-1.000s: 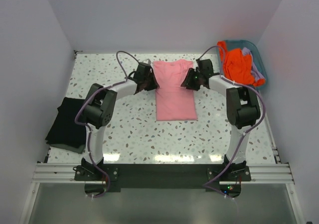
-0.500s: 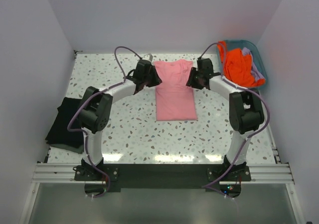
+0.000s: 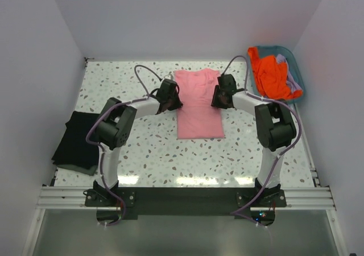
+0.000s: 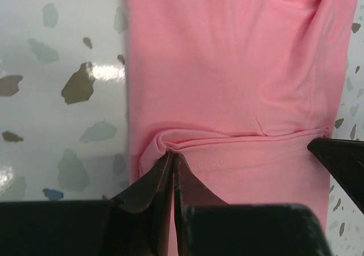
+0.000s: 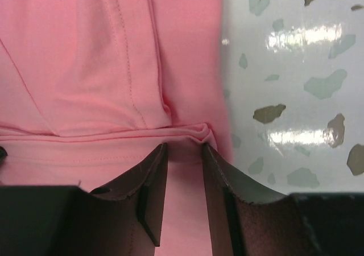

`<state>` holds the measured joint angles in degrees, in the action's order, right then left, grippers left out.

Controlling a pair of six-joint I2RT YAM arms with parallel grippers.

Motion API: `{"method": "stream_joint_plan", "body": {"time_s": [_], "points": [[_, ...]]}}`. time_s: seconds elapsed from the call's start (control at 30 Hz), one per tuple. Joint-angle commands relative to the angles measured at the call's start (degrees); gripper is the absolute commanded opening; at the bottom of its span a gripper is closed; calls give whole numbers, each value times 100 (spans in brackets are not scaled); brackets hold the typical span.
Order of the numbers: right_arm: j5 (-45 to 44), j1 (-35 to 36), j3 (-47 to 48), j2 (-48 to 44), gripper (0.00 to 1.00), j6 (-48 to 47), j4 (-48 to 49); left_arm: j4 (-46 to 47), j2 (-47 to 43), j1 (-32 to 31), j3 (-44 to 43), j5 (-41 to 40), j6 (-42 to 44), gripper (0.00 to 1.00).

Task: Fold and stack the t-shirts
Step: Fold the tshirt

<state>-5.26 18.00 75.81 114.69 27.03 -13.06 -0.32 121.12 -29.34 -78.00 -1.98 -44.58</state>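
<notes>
A salmon-pink t-shirt (image 3: 198, 108) lies folded into a long strip on the table's far middle. My left gripper (image 3: 178, 101) is at its left edge, and in the left wrist view the jaws (image 4: 172, 153) are shut on a bunched fold of the pink fabric (image 4: 227, 68). At the right edge is my right gripper (image 3: 216, 99). Its jaws (image 5: 185, 147) stand open astride a ridge of the pink cloth (image 5: 85, 68), fabric lying between them. A black t-shirt (image 3: 77, 142) lies folded at the left. An orange t-shirt (image 3: 272, 74) and a lavender one (image 3: 293, 86) are heaped at the right.
A teal plastic basket (image 3: 272, 47) at the back right corner holds the orange and lavender shirts. The speckled table (image 3: 148, 148) is walled on three sides. Both arm bases sit on the rail at the near edge (image 3: 182, 198).
Both grippers have dropped onto the pink shirt's side edges. The left jaws have closed on the cloth and the right jaws have narrowed.
</notes>
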Motion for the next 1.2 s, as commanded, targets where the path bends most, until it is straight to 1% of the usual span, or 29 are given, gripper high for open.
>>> {"method": "stream_joint_plan", "body": {"time_s": [0.0, 0.23, 0.33, 0.37, 0.5, 0.57, 0.63, 0.67, 0.7, 0.73, 0.77, 0.8, 0.83, 0.9, 0.97, 1.0, 1.03, 1.1, 1.13, 1.17], "points": [[-178, 81, -628, -288, 35, 162, -224, -443, -308, 25, 583, -488, -279, 10], [-177, 564, -1612, -1123, 35, 399, 66, -57, -993, -159, 1602, -496, -499, 10], [-212, 775, -2104, -1562, 35, 540, 242, 215, -1449, -221, 2129, -540, -604, 10], [-187, 801, -2297, -1677, 35, 558, 295, 260, -1555, -256, 2427, -558, -640, 11], [-81, 889, -2694, -2187, 36, 646, 374, 506, -2065, -309, 3053, -540, -780, 11], [-150, 898, -2703, -2398, 39, 585, 244, 594, -2355, -318, 3263, -523, -772, 12], [-212, 890, -2607, -2522, 44, 488, 94, 533, -2627, -309, 3282, -532, -667, 16], [-265, 881, -2459, -2566, 50, 444, -107, 480, -2716, -300, 3204, -532, -579, 23], [-370, 881, -2387, -2697, 54, 366, -205, 436, -2821, -309, 3168, -540, -404, 27], [-414, 881, -2343, -2776, 57, 347, -293, 366, -3066, -300, 3098, -540, -316, 37], [-450, 863, -2308, -2881, 65, 338, -415, 287, -3225, -309, 3071, -610, -210, 41], [-441, 837, -2316, -3091, 66, 312, -478, 86, -3374, -309, 3062, -672, -183, 45], [-424, 837, -2334, -3215, 66, 312, -539, 41, -3689, -300, 3106, -751, -174, 51], [-345, 846, -2500, -3609, 66, 321, -689, -536, -3972, -300, 3220, -900, -244, 54], [-205, 907, -2947, -3936, 66, 426, -698, -811, -4359, -379, 3579, -1076, -532, 56], [-152, 968, -3132, -4320, 66, 574, -672, -934, -4499, -440, 3755, -1120, -665, 57], [-186, 1073, -3499, -4481, 66, 663, -637, -961, -4762, -597, 4113, -1138, -762, 57], [-309, 1512, -3844, -4788, 65, 952, -654, -1171, -5087, -826, 4414, -1287, -1157, 56], [-527, 1679, -4159, -5059, 64, 1067, -724, -1233, -5177, -1106, 4677, -1348, -1280, 56], [-573, 1924, -4327, -5193, 64, 1207, -724, -1286, -5247, -1257, 4793, -1453, -1534, 56]]}}
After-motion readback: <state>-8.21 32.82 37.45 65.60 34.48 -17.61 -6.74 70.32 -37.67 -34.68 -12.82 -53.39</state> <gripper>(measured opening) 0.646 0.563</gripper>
